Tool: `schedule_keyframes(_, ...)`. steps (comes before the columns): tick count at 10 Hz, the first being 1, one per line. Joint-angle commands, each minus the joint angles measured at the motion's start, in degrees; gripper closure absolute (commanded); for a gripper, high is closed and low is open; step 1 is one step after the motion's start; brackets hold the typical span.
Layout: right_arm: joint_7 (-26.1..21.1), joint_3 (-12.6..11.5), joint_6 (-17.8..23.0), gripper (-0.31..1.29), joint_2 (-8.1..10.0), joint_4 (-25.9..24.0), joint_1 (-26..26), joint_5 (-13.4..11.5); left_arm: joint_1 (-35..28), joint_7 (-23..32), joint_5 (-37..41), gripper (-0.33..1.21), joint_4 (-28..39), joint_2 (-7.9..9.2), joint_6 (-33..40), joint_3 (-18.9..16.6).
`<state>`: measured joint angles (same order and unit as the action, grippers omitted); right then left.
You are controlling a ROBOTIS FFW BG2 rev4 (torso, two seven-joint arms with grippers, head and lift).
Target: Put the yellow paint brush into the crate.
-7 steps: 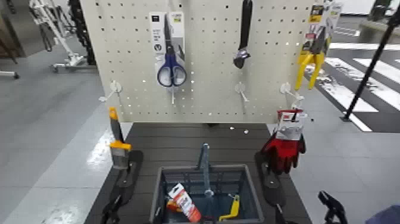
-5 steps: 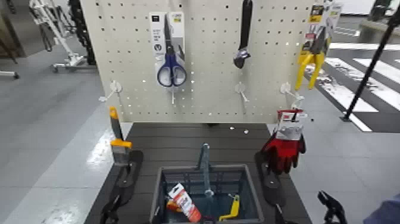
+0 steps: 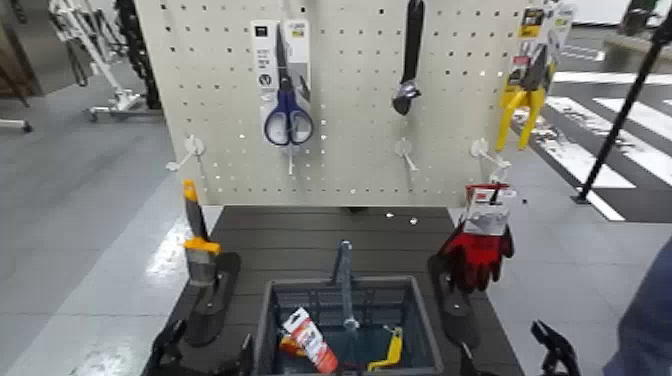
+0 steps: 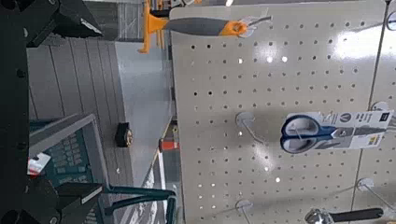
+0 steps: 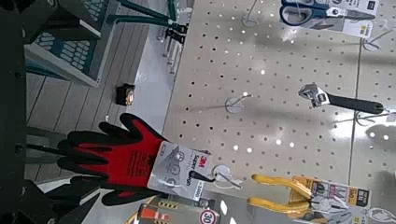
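Pegboard (image 3: 345,110): flat pale panel, rows of small round holes, white hooks. Below it, dark grooved planking (image 3: 300,235), long straight seams. Crate (image 3: 350,290): dark grey plastic, rectangular, slatted sides, grey bar handle standing over the middle; red-and-white tube (image 3: 318,347) and curved yellow plastic piece (image 3: 390,350) inside. Left gripper (image 3: 208,352): black, below the brush, beside the crate on its left, jaws wide, not closed on anything. Right gripper (image 3: 505,350): black, low, off the crate's right side, jaws also wide. Gloves (image 3: 480,252): red knit-looking fabric, black fingers, hanging under a card at the right edge of the board, fingers down. Yellow paint brush (image 3: 200,235) is outside the crate, hanging at the board's lower left: slim smooth dark grey handle, orange-yellow tip, orange-yellow band, flat squarish grey bristle block. Handle tip points up, bristles down; long axis near upright in the head view, top leaning slightly left. Scissors (image 3: 289,110) on card: smooth blue loops down, blades up. Wrench (image 3: 408,65): black grip up, shiny metal head down
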<state>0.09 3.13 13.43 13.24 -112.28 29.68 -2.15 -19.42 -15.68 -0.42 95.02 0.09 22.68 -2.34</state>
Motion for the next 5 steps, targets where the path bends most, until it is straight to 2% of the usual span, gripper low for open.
schedule_keyframes(1,0.26,0.48,-0.25,0.15,0.30,0.40,-0.50,0.48,3.69,-4.44,2.27,0.15,1.92,-5.10,-8.53,-4.25)
schedule_keyframes(2,0.26,0.74,-0.51,0.15,0.39,0.58,-0.86,0.74,5.62,-8.22,2.62,0.17,2.72,-4.22,-12.66,-6.53)
schedule_keyframes(5,0.52,1.18,-0.78,0.15,0.39,0.84,-1.38,0.92,11.77,-13.41,5.70,0.17,2.01,-1.84,-17.94,-11.02)
